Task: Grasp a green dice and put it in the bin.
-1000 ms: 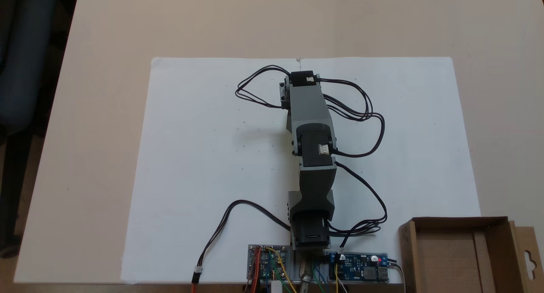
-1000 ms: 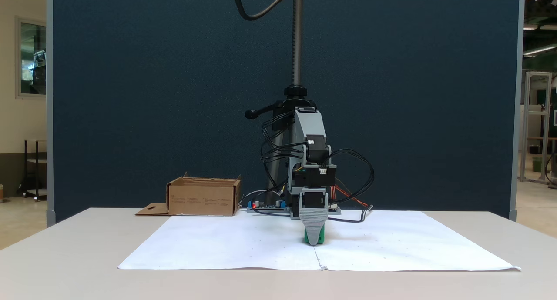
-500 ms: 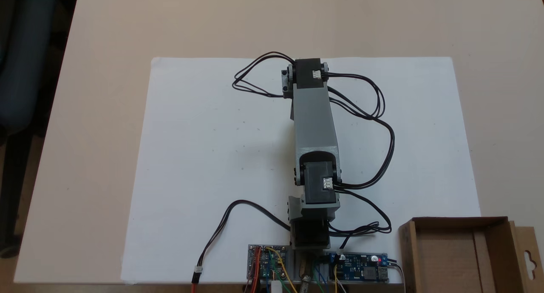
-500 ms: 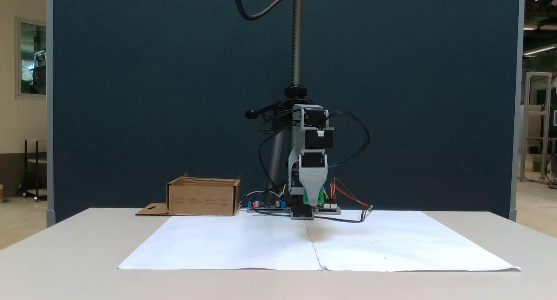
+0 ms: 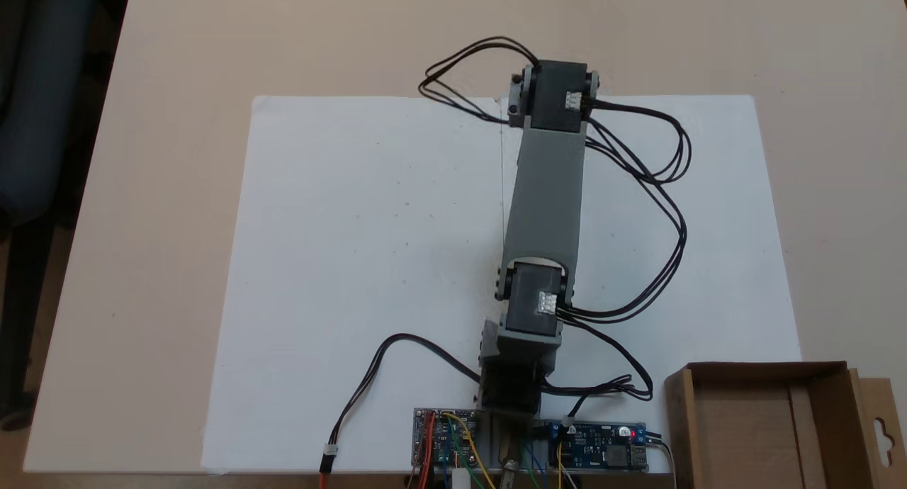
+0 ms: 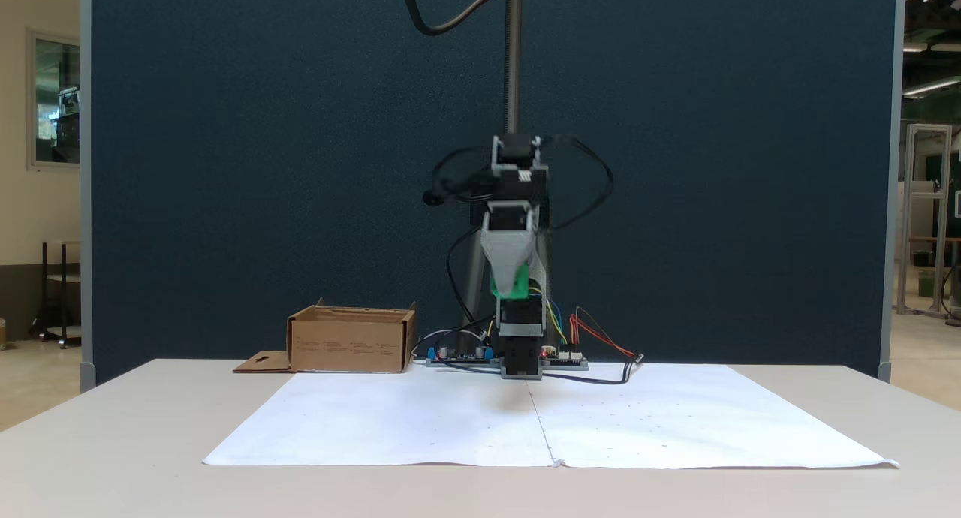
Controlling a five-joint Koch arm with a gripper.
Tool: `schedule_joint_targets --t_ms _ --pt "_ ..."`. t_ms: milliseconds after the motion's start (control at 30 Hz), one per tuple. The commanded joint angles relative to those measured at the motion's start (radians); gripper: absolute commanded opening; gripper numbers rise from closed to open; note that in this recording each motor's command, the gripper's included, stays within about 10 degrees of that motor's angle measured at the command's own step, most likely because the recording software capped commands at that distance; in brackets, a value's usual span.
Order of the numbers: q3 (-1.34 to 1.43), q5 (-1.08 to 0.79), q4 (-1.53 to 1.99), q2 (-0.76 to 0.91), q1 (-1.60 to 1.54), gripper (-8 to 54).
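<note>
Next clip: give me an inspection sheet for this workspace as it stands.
Surface: beige table with white paper sheet under the arm.
Job's things: green dice held in the air above the paper; bin at the table's left in the front fixed view, nothing seen inside.
Clutter: nothing seen.
Grippers: pincer raised, shut on the dice.
Cables: black loops beside the arm; coloured wires at the circuit boards.
Surroundings: dark blue partition, camera pole.

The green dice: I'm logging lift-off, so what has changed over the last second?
The gripper, shut on the green dice, rose from the paper to well above it and swung slightly left in this view. The bin stayed put.
</note>
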Motion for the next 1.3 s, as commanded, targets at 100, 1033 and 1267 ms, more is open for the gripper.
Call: schedule_joint_targets --t_ms 100,1033,1267 --pt "-0.152 -0.064 0.064 -0.061 0.166 11.8" --pt "-0.647 -0.235 0.187 -0.258 1.381 11.8" --pt "-0.670 -0.288 0.201 -0.370 1.502 11.8"
